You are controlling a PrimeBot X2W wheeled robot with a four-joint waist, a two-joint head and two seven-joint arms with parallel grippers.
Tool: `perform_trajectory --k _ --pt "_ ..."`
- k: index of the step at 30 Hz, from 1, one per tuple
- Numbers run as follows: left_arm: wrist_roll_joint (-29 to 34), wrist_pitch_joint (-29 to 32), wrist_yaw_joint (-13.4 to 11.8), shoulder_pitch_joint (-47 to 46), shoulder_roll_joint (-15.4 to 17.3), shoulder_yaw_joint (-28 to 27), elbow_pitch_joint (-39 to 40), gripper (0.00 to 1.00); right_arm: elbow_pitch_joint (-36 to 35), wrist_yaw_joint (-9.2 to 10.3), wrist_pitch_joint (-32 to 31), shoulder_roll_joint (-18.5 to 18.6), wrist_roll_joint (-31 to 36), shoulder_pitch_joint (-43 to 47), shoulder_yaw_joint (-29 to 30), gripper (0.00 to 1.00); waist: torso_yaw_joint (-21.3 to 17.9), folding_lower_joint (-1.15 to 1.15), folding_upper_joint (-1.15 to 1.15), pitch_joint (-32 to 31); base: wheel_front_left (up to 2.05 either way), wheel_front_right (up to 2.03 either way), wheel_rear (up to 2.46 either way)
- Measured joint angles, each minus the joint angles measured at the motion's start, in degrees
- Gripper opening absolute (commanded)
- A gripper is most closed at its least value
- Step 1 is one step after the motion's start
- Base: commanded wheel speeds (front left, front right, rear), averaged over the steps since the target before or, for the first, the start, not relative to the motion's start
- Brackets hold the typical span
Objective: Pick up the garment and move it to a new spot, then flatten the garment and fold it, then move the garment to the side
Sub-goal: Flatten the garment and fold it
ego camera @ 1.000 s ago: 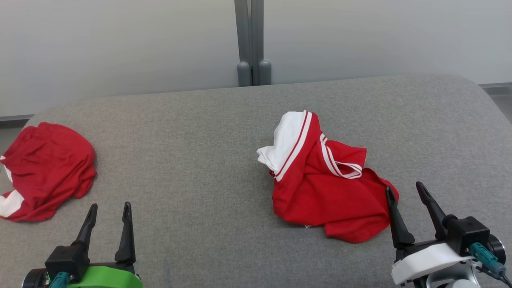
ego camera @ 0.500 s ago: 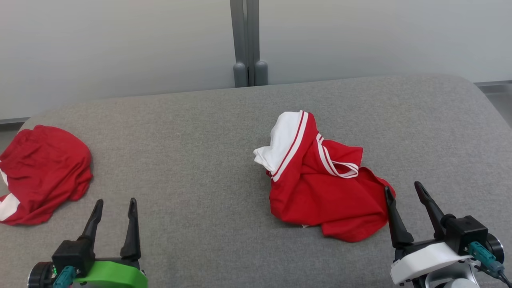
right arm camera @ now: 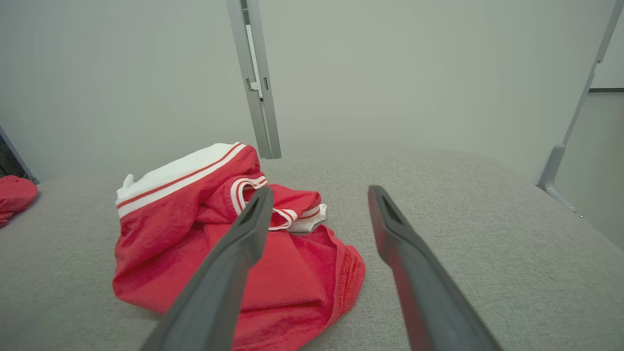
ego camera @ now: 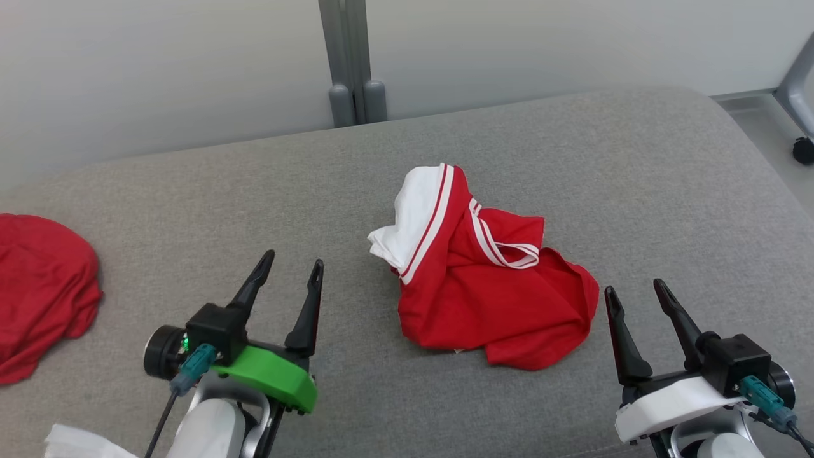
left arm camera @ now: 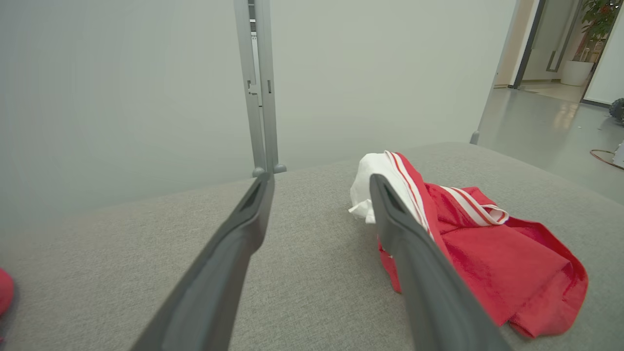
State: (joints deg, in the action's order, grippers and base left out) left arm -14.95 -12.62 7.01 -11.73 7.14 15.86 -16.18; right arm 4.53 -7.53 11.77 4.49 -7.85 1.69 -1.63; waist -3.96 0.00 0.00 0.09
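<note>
While the crumpled red-and-white garment (ego camera: 489, 305) lies near the middle of the grey fabric-covered table (ego camera: 210, 191), the left end effector (ego camera: 294, 259) hangs to its left and the right end effector (ego camera: 634, 287) just beside its right edge, both spread wide and empty. Another red cloth (ego camera: 38, 286) lies far left.

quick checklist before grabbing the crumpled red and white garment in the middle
1. Left end effector open: ok.
2. Right end effector open: ok.
3. Both end effectors empty: ok.
4. Crumpled red and white fabric garment lies free on the grey fabric surface, between the end effectors: ok.
5. Garment flattened: not ok, bunched.
6. Other red fabric garment apart at far left: ok.
</note>
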Motion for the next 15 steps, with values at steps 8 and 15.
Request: perform_trajectory --k 8,15 --pt "-1.3 3.0 0.3 -4.3 -1.2 6.5 -5.1 1.0 0.5 0.0 1.0 -0.3 -0.3 -2.2 0.0 1.0 -3.2 0.0 0.0 3.5 0.0 0.0 0.0" --pt "-3.5 3.9 0.4 -4.6 -1.2 11.2 -9.0 1.0 1.5 0.0 2.0 -0.8 -0.8 -3.6 0.2 1.0 -6.4 0.0 0.0 6.7 0.0 0.0 0.0"
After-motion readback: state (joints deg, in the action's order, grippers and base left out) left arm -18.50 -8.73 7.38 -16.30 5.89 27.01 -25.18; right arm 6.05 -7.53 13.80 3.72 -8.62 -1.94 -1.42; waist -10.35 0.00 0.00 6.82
